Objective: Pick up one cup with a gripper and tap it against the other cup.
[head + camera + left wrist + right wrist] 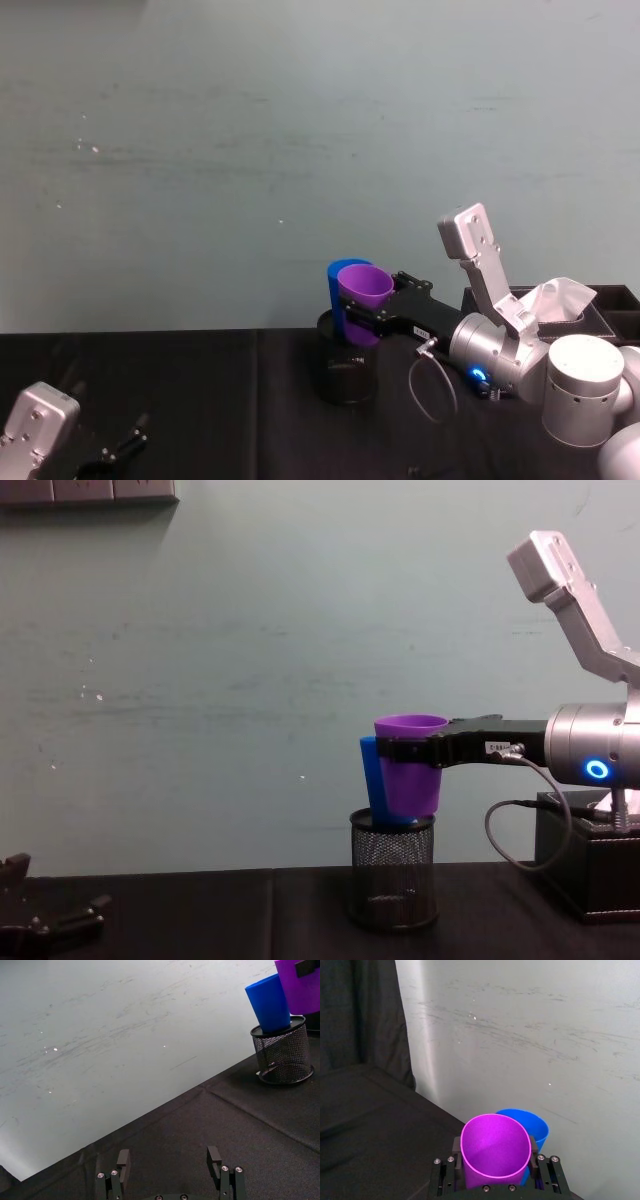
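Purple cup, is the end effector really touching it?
Touching. The chest view shows the right end effector clamped across the purple cup with no gap; the left end effector sits open, far off.

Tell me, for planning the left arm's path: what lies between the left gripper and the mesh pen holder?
Bare black tablecloth, as the left wrist view shows, from the left gripper to the mesh pen holder.

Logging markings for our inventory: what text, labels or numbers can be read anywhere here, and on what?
White label on the right pincer holding the purple cup: too small to read.
Purple cup, blue cup, mesh holder, parked left pincer: no text.
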Motion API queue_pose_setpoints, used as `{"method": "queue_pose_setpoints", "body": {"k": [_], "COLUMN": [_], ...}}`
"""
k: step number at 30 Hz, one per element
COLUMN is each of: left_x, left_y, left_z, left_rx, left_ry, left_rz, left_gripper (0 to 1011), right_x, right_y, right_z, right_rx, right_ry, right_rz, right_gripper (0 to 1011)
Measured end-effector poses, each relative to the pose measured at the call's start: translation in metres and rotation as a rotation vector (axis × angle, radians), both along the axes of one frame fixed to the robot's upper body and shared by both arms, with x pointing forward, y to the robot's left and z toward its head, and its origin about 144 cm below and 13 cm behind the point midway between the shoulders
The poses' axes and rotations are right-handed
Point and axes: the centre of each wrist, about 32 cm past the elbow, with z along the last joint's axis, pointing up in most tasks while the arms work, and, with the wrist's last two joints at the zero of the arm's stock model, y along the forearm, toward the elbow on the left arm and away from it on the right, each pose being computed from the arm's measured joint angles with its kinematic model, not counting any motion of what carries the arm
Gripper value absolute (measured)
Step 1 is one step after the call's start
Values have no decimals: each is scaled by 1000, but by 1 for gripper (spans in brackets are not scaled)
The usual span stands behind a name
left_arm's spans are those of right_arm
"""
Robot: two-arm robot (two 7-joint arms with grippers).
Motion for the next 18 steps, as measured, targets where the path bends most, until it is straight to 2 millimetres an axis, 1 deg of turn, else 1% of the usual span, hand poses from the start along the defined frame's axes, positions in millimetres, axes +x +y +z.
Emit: {"method": "queue_pose_setpoints", "body": {"k": [18], "left_x": [0], "left_y": [0], "left_z": [0], "left_rx": [0], "left_ry": [0], "left_rz": [0], "left_gripper": [1000], "right_x": [0], "right_y": [0], "right_z": [0], "right_rx": [0], "right_ry": [0], "right_rz": [0], "right_gripper": [732]}}
